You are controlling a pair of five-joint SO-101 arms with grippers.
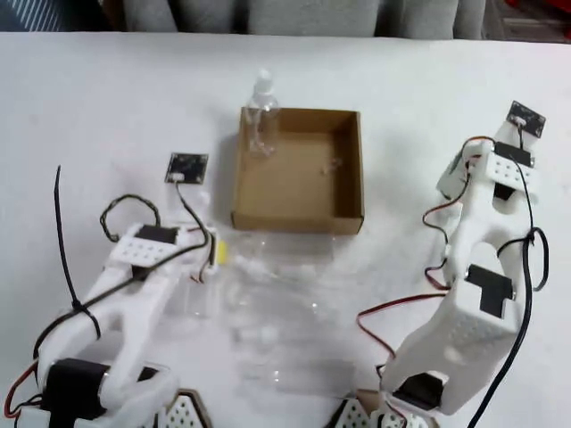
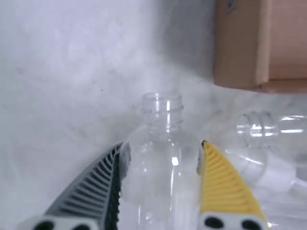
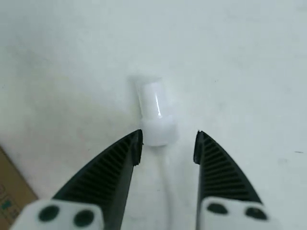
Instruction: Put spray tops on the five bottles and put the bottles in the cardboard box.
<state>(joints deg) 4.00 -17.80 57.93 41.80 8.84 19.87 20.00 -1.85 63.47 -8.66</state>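
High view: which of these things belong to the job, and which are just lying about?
Job: box; capped bottle in its corner; uncapped bottle in the left gripper; loose bottles before the box; spray top at the right gripper.
Lying about: grey furniture behind the table; red thing beside it.

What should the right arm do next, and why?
Probably shut the right tool on the spray top: it lies on the table between the open jaws, and the bottle in the left tool has a bare neck.

Clear bottle (image 2: 163, 182), white spray top (image 3: 156, 112)
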